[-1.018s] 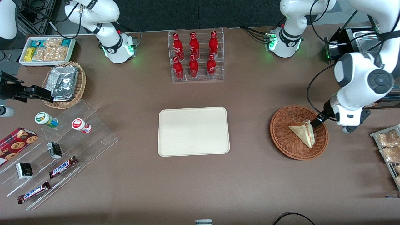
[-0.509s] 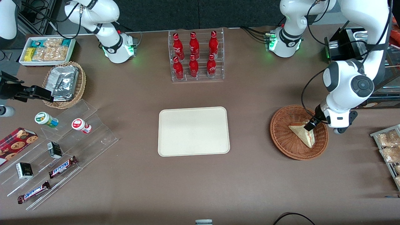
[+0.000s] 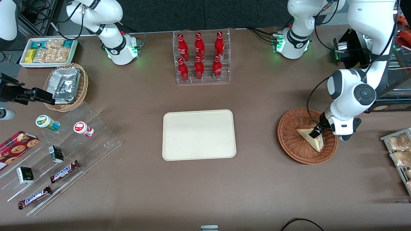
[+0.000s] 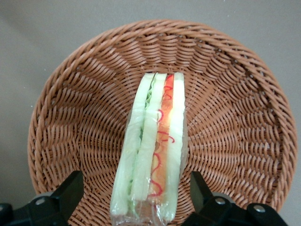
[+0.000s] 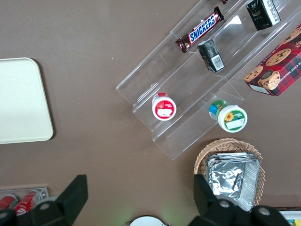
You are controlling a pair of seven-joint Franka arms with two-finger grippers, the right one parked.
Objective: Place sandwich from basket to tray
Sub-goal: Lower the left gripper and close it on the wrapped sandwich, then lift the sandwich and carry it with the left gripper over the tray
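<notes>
The sandwich (image 3: 310, 138) lies in the round reddish-brown basket (image 3: 295, 150), its cut edge of red and green filling turned toward the working arm. My gripper (image 3: 316, 132) is low over the sandwich's wide end, open. In the left wrist view the gripper (image 4: 135, 188) straddles the clear-wrapped sandwich (image 4: 153, 150), with a black finger (image 4: 70, 188) on each side and a gap to the wrap on both. The woven basket (image 4: 84, 117) fills the view around it. The cream tray (image 3: 199, 134) lies bare mid-table, toward the parked arm's end from the basket.
A clear rack of red bottles (image 3: 201, 57) stands farther from the camera than the tray. Snack packets (image 3: 398, 150) lie at the working arm's end. An acrylic stand with snacks (image 3: 57, 150) and a foil-packet basket (image 3: 65, 86) sit toward the parked arm's end.
The arm has come down over the basket. My gripper moved down onto the sandwich's wide end, still open. The sandwich has not moved.
</notes>
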